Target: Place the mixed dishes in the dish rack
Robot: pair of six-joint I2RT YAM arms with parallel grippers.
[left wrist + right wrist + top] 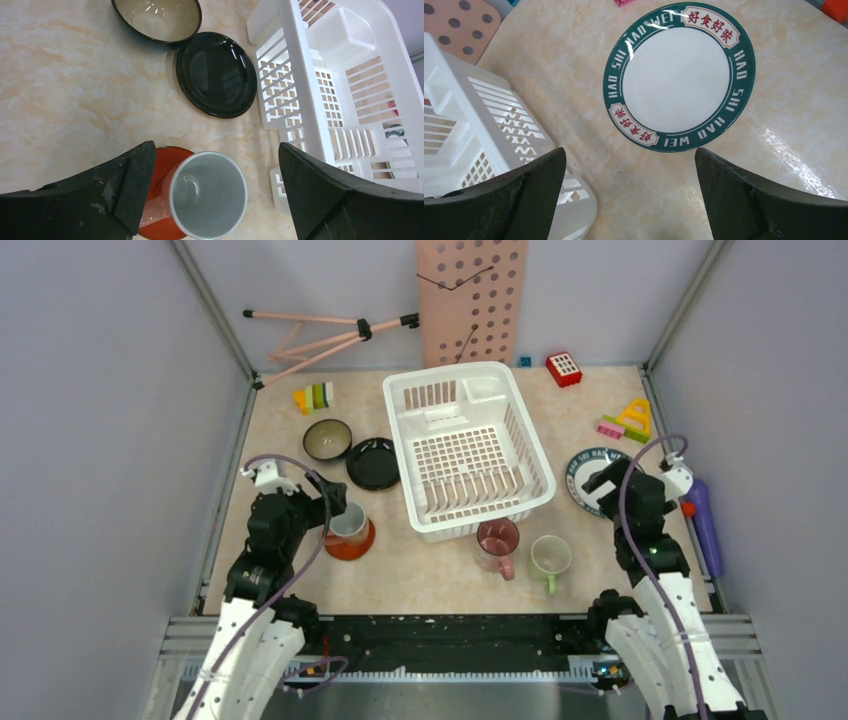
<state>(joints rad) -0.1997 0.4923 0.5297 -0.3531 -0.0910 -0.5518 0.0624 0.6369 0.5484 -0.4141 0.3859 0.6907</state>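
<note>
White slotted plastic dish rack (465,452), mid-table. Over small white cup (207,195) on orange-red saucer (167,157): left gripper (216,150), spread wide. Above green-rimmed lettered plate (679,75): right gripper (630,152), wide too.

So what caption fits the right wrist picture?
Open right gripper above round green-rimmed lettered plate, beside white plastic dish rack.

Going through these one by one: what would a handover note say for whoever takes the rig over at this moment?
The left end effector is open, above the small cup standing on the orange-red saucer.
The right end effector is open, above the lettered plate, right of the dish rack.
The bowl and black plate lie left of the rack; the pink mug and pale green mug sit on its near side.
Done: nothing; the rack holds no dishes.
Left: all seven pieces.
</note>
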